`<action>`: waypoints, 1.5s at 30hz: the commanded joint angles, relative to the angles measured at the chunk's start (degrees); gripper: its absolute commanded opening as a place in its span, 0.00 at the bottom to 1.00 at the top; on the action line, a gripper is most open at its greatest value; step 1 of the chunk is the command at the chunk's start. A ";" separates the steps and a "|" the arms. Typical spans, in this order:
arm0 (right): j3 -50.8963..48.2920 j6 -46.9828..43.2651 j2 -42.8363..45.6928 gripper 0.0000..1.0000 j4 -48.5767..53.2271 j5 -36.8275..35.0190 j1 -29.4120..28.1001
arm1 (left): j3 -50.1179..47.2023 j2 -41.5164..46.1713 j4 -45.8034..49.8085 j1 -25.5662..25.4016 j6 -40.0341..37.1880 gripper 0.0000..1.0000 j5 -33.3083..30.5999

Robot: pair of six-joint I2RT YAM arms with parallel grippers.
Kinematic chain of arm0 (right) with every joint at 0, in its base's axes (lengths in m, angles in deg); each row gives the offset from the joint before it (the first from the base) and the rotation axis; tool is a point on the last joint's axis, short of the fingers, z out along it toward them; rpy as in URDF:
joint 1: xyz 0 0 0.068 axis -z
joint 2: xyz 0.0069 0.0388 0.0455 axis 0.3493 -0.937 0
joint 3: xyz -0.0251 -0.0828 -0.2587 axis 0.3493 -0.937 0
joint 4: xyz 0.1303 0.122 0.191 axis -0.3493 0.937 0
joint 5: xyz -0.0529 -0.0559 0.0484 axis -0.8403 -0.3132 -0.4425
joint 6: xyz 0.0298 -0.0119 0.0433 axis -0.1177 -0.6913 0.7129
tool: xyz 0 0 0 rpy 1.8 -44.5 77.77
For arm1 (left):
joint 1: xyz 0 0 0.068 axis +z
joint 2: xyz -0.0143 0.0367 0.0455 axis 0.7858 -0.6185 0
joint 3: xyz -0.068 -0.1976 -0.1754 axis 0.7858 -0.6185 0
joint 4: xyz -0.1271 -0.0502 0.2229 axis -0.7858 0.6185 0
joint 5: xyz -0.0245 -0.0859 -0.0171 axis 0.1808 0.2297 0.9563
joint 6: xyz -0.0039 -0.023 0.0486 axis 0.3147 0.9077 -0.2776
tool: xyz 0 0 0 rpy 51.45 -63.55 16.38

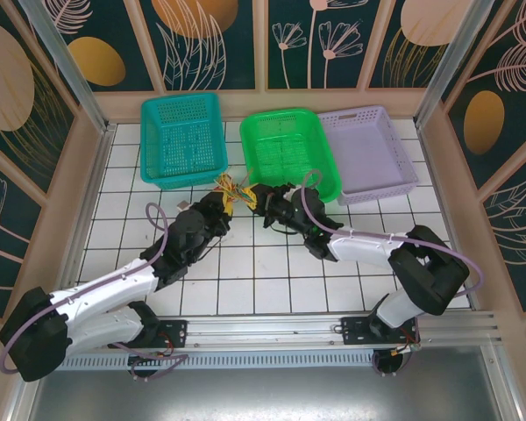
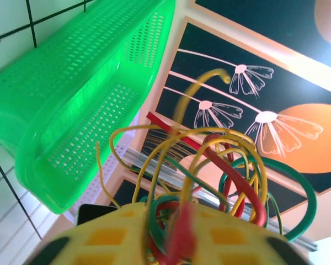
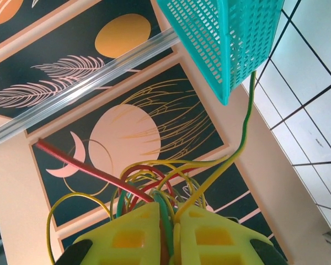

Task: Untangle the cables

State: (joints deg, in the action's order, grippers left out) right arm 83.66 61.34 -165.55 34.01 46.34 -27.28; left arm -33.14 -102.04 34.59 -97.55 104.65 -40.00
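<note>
The cables sit in a small knot above the white tiled tabletop, just in front of the gap between the teal basket and the green basket. Up close they are thin, glossy wires in red, green and yellow, curling into springy loops that cross over one another. A stiff red strand pokes out sideways, and a yellow-green one trails off towards the teal basket. The left claw is clenched on one side of the bundle, its blocky yellow pads drawn in with strands bunched between them. The right claw is clamped on the other side, its waffle-patterned yellow pads pressed nearly flush around a green and a red wire. Both dark arms reach raised and forward from the near edge, angling inwards until the claws almost meet tip to tip. The baskets are perforated plastic with rounded rims, and a lavender basket sits beside the green one.
</note>
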 commanded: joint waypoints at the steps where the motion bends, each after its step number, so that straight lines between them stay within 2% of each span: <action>1: 1.95 1.36 2.02 0.00 2.24 14.82 -3.82 | 0.18 0.14 -2.86 2.40 14.06 0.02 -0.36; 5: 3.40 -4.19 5.92 0.00 17.06 18.37 -1.60 | 1.52 5.37 3.43 5.26 -0.91 0.00 -1.10; 8: 5.92 -11.35 9.50 0.00 33.06 19.97 0.87 | 3.96 8.87 6.42 8.48 -23.15 0.00 2.07; 10: 8.74 -16.99 11.26 0.00 44.38 20.70 3.02 | 8.37 9.67 13.28 8.76 -40.48 0.00 4.70; 13: 11.80 -23.46 12.02 0.00 56.35 22.07 5.50 | 13.65 7.62 19.12 8.71 -62.43 0.00 12.52; 15: 12.79 -26.09 12.04 0.00 60.08 22.41 6.36 | 15.99 5.87 23.17 8.67 -71.73 0.00 15.84; 18: 13.68 -29.70 11.36 0.00 64.31 22.19 6.67 | 17.43 6.04 26.28 7.77 -83.46 0.00 15.07; 20: 13.69 -31.31 11.15 0.00 65.14 21.28 6.72 | 17.79 6.51 27.02 7.59 -88.37 0.00 15.00; 22: 12.42 -31.05 11.61 0.00 60.52 21.23 6.68 | 18.06 6.44 27.55 7.51 -90.77 0.00 16.99; 24: 12.39 -32.34 11.77 0.00 57.91 20.75 6.59 | 17.40 6.47 27.89 7.48 -89.45 0.00 18.66; 26: 13.13 -35.85 11.92 0.00 57.21 18.95 6.59 | 15.47 7.40 27.36 7.45 -84.46 0.00 19.30; 27: 12.87 -37.59 12.45 0.00 56.20 17.86 6.50 | 14.14 8.38 27.37 7.46 -79.71 0.04 18.28; 28: 12.17 -38.77 13.29 0.00 54.88 16.21 6.33 | 13.28 9.46 28.47 7.46 -73.13 0.23 16.15; 30: 10.01 -40.63 15.36 0.00 51.34 12.48 5.76 | 12.24 11.71 30.69 7.52 -61.15 0.46 14.16; 31: 8.80 -41.82 16.59 0.00 49.37 9.84 5.27 | 12.20 12.86 32.51 7.52 -53.32 0.52 13.28; 35: 2.55 -48.00 21.58 0.00 38.86 -3.47 1.18 | 15.10 15.53 41.24 7.49 -31.45 0.64 11.91; 37: -0.69 -51.35 23.47 0.00 33.73 -11.96 -1.76 | 18.41 13.33 42.49 7.51 -26.17 0.70 15.58; 39: -3.47 -52.98 24.53 0.00 28.55 -16.59 -3.31 | 22.29 8.80 46.36 7.50 -22.92 0.73 22.13; 41: -5.34 -53.76 24.95 0.00 24.64 -18.80 -4.01 | 25.87 4.28 49.77 7.06 -22.58 0.81 27.79; 45: -5.27 -56.96 24.61 0.00 22.24 -20.67 -5.85 | 28.56 1.45 51.94 4.37 -21.03 0.83 27.28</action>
State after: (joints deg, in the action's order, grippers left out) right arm 78.57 9.15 -141.83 65.34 31.63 -31.83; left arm -6.06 -100.14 80.75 -91.93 78.26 -15.89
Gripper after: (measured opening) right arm 0.106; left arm 0.831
